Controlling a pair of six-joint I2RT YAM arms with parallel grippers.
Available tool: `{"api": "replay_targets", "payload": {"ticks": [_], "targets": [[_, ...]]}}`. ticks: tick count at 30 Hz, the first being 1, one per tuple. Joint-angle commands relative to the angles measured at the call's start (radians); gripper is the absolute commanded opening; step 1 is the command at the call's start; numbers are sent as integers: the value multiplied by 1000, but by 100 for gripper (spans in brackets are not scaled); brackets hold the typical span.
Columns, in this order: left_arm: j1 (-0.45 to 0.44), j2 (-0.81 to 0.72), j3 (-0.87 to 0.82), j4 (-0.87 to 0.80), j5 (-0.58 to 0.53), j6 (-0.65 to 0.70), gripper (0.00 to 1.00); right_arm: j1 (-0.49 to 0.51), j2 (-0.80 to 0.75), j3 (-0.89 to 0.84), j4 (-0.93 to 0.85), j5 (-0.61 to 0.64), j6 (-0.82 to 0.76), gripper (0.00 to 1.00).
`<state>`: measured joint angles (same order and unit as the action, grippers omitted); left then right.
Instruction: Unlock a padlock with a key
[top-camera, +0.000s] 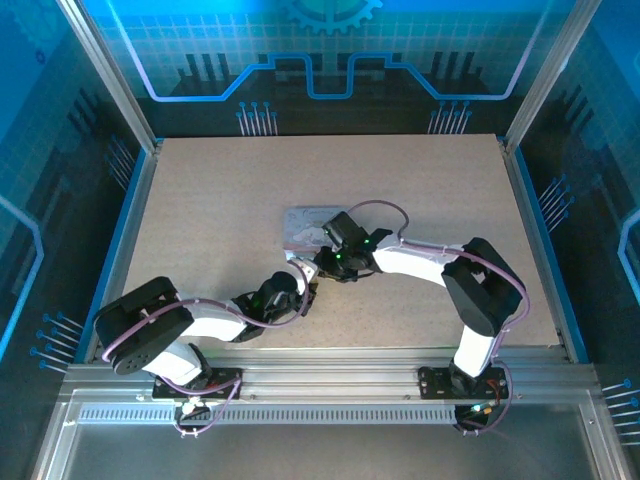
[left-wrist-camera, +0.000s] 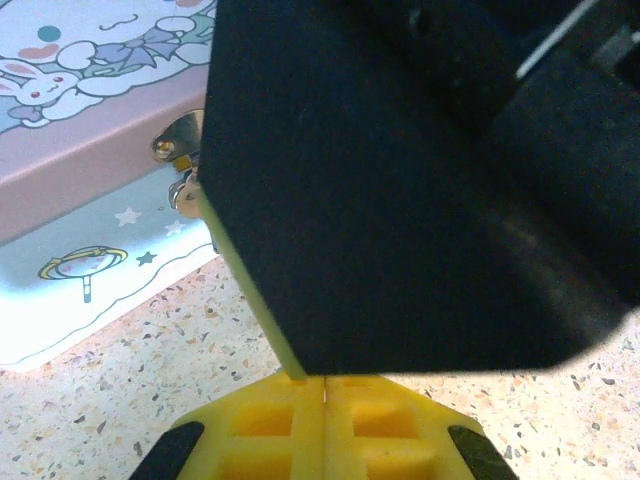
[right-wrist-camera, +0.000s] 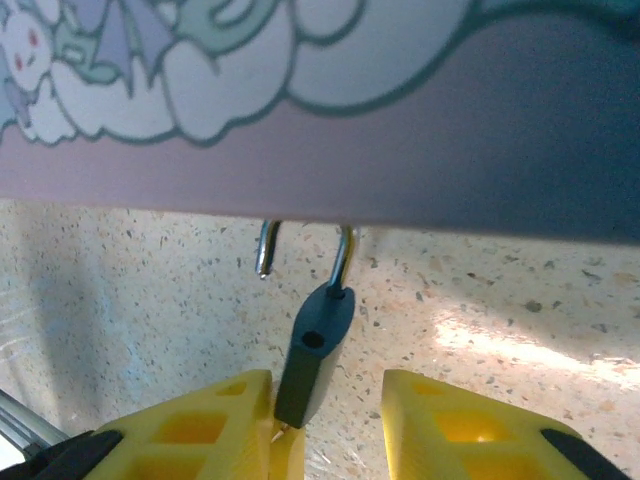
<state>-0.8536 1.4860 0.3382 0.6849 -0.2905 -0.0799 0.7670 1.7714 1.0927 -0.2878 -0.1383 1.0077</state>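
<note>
The padlock (right-wrist-camera: 315, 350), small and dark blue, hangs by its silver shackle (right-wrist-camera: 340, 262) from the patterned tin (right-wrist-camera: 400, 150). One shackle end is free of the body. My right gripper (right-wrist-camera: 328, 400) is open around the padlock, which leans against the left finger (right-wrist-camera: 215, 425). At the lock's bottom end a brownish key tip (right-wrist-camera: 279, 432) shows. In the left wrist view my left gripper (left-wrist-camera: 325, 385) is shut, a thin sliver showing between its pads. The rest of the key is hidden behind the right gripper's black body (left-wrist-camera: 420, 180). From above, both grippers (top-camera: 305, 290) (top-camera: 325, 262) meet at the tin's near edge.
The tin (top-camera: 305, 228) lies near the middle of the speckled table (top-camera: 200, 220); its brass hasp (left-wrist-camera: 178, 140) shows on the front wall. Metal frame posts and blue walls border the table, with a rail along the near edge.
</note>
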Motion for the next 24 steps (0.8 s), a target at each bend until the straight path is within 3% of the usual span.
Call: {"api": "replay_targets", "payload": {"ticks": [1, 10, 14, 18, 24], "targets": [[5, -4, 16, 7, 18, -13, 0, 23, 19, 26, -13, 0, -1, 25], [4, -6, 15, 8, 19, -12, 0, 26, 10, 22, -8, 6, -13, 2], [5, -16, 12, 5, 18, -14, 2, 26, 2, 26, -20, 24, -41, 0], [4, -34, 9, -17, 17, -26, 24, 21, -12, 15, -8, 36, -64, 0], [5, -55, -3, -17, 24, -48, 45, 6, -53, 0, -16, 54, -127, 0]]}}
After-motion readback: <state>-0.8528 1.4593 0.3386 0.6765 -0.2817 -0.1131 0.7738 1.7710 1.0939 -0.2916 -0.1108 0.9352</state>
